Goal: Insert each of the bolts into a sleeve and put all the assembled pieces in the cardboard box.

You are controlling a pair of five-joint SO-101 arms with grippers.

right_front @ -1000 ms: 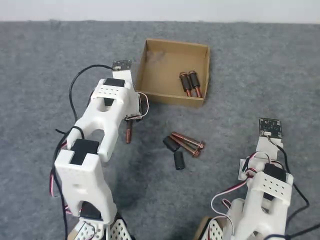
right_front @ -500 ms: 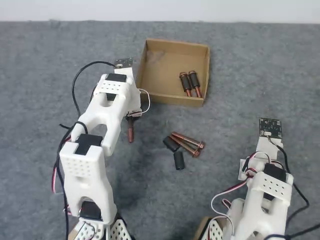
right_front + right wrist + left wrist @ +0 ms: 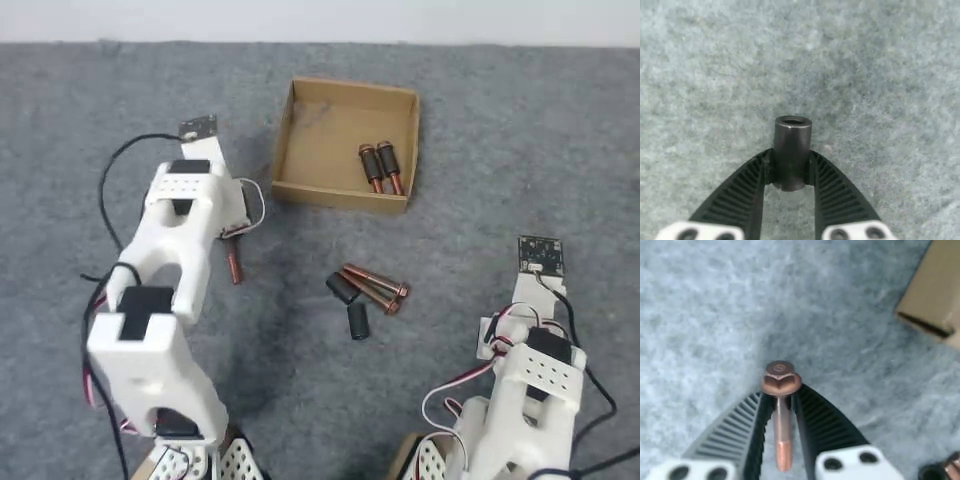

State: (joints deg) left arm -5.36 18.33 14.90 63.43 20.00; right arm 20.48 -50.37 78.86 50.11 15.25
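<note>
The grey table [image 3: 520, 130] leaves open room on every side of the cardboard box [image 3: 340, 196], which sits near its far edge. The left claw [image 3: 782, 395], off the box's left front corner, is closed around one bolt [image 3: 782, 385]. The right claw [image 3: 790, 159] clamps one sleeve [image 3: 792, 142] over bare table. Two assembled pieces [image 3: 381, 166] lie side by side in the box's right half. Two loose bolts [image 3: 376, 285] and two loose sleeves [image 3: 351, 305] cluster between the arms, apart from the box front.

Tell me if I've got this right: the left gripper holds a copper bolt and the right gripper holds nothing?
Not quite. The left gripper does hold the copper bolt, but the right gripper is shut on a black sleeve, as the right wrist view shows.
</note>
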